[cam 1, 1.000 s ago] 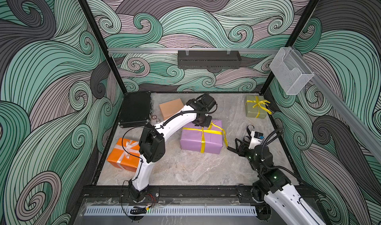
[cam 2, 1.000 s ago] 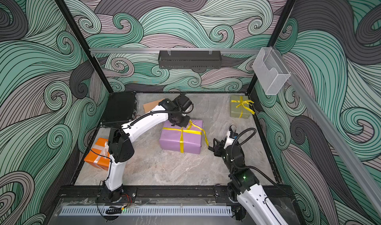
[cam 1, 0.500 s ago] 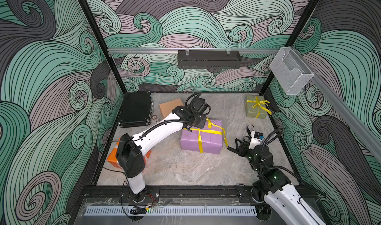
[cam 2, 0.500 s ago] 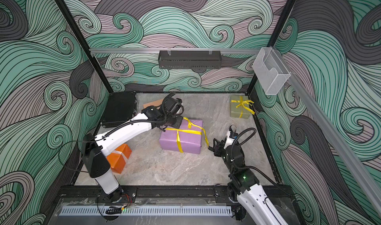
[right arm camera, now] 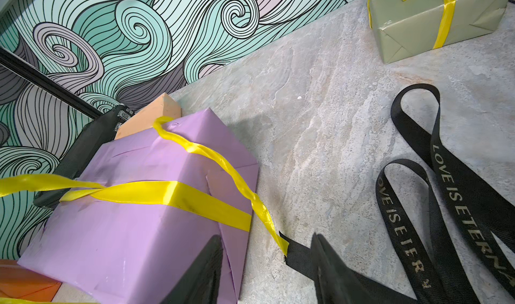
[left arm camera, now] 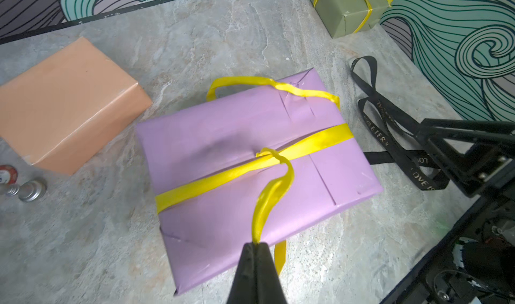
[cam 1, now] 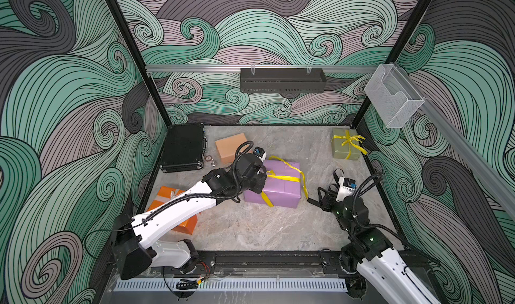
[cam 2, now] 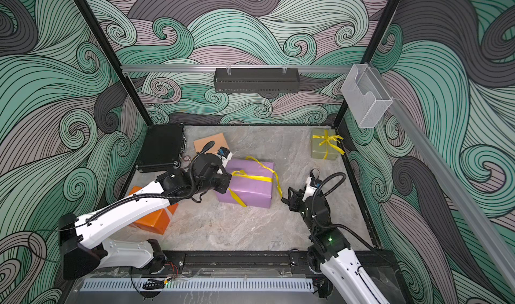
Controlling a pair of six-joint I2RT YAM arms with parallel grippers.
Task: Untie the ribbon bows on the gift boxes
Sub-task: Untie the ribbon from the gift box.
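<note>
At bench centre: a large purple paper-wrapped rectangular box [cam 1: 284,192] lies on the grey stone-look bench [cam 1: 250,227], girdled by a shiny yellow flat ribbon [left arm camera: 315,141]. No bow loops show, only one twisted crossing on the top face.
Left arm: it reaches in from 8 o'clock. The left fingers [left arm camera: 248,272] are pressed together on one yellow tail [left arm camera: 267,199], which runs from the crossing to them.
Right arm: the right fingers [right arm camera: 331,272] stand apart at about 4 o'clock of the purple box, clamping nothing. The other yellow tail hangs down the box's side and ends near the gap between them.
At 3 o'clock: a wide black ribbon with pale lettering [right arm camera: 446,182] lies loose on the bench, on no box, one end running just beside a right finger.
At 11 o'clock: a small tan-peach box [cam 1: 228,146] shows no ribbon, near the black textured hard case [cam 1: 184,146].
At 1 o'clock: a smaller olive-green box [cam 1: 338,150] carries a tied yellow bow [cam 1: 351,140].
At 8 o'clock: a bright orange box [cam 2: 153,220] sits partly under the left arm with a translucent white ribbon [cam 1: 173,194] on top. Whether its bow is tied, I cannot tell.
Step in hand: judged as finishing the purple box's knot, the tail being drawn out of the crossing.
Next move: it likely calls for a steady pull away from the crossing. The light box may slide, so the right fingers could take the free tail or brace the box.
</note>
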